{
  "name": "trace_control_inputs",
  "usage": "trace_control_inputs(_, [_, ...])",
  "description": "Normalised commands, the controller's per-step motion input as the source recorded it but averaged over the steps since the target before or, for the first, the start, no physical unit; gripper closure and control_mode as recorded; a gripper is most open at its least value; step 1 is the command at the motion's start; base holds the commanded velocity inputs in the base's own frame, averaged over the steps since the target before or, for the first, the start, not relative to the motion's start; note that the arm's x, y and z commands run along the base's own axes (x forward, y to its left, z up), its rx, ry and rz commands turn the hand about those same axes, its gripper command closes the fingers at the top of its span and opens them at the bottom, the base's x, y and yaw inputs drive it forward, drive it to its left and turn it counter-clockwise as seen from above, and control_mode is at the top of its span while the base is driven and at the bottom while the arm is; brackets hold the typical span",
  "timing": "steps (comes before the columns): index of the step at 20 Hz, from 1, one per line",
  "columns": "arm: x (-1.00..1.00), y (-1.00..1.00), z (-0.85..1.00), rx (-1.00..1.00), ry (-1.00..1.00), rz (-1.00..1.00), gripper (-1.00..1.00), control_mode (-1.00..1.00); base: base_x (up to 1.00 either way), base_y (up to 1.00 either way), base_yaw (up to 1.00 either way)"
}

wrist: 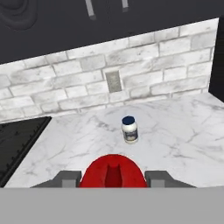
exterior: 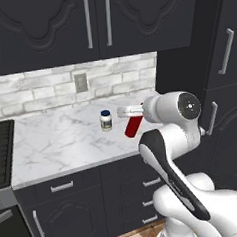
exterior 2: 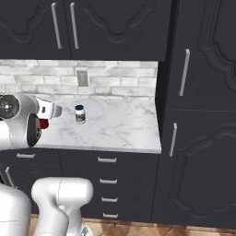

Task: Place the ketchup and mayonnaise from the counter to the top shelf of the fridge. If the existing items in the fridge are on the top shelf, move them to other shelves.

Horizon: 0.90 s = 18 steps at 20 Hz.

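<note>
White marble counter (exterior: 57,145) under dark cupboards (exterior: 44,25), brick backsplash (wrist: 144,65) behind. The claw (wrist: 113,178) clamps the ketchup (wrist: 113,171) between its 2 fingers; the mayonnaise (wrist: 129,130) stands upright ahead of it, apart.

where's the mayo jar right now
The mayonnaise stands upright on the counter, near the brick wall below the outlet, just left of the ketchup in the left base view.
</note>
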Motion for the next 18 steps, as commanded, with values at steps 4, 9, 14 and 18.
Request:
trace_control_inputs(4, [-0.67, 0.0, 0.46, 0.0, 0.06, -0.03, 1.0, -1.0, 0.0, 0.0, 0.0])
trace_control_inputs(9, [-0.48, 0.0, 0.35, -0.03, 0.01, -0.06, 1.0, -1.0, 0.0, 0.0, 0.0])
trace_control_inputs(14, [-0.19, -0.06, 0.36, -0.08, -0.01, -0.05, 1.0, -1.0, 0.0, 0.0, 0.0])
trace_control_inputs(18, [0.0, -0.01, 0.36, -0.12, -0.04, -0.02, 1.0, -1.0, 0.0, 0.0, 0.0])
